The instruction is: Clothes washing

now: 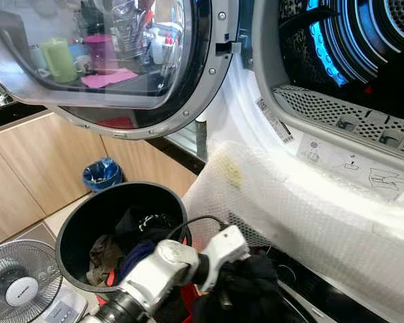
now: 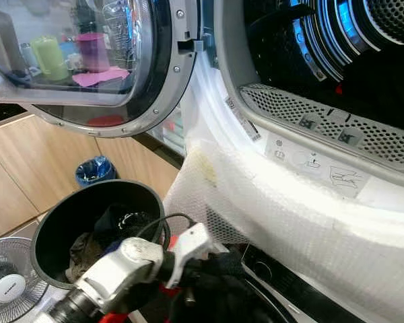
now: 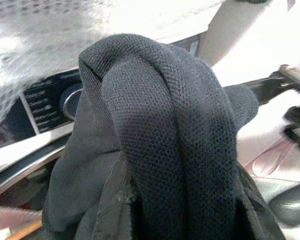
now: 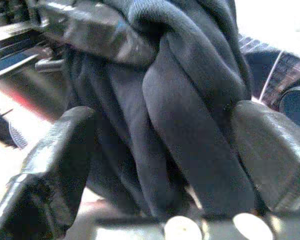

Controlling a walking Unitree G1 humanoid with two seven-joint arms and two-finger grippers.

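One dark garment [image 4: 190,125] bunched below the open drum [image 1: 363,40] | right gripper [image 4: 160,165] two fingers open either side of it | left gripper [image 3: 190,210] buried in same cloth, grip can't tell | one black basket [image 1: 81,222] of clothes, one fan [image 1: 17,282]

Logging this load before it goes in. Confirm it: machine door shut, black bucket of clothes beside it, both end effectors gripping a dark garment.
Two errors: the door is swung open, baring the drum, as the left eye view shows, and the right end effector is open around the garment, not gripping it. The rest stands: the black bucket holds clothes, and the left end effector grips the dark garment.
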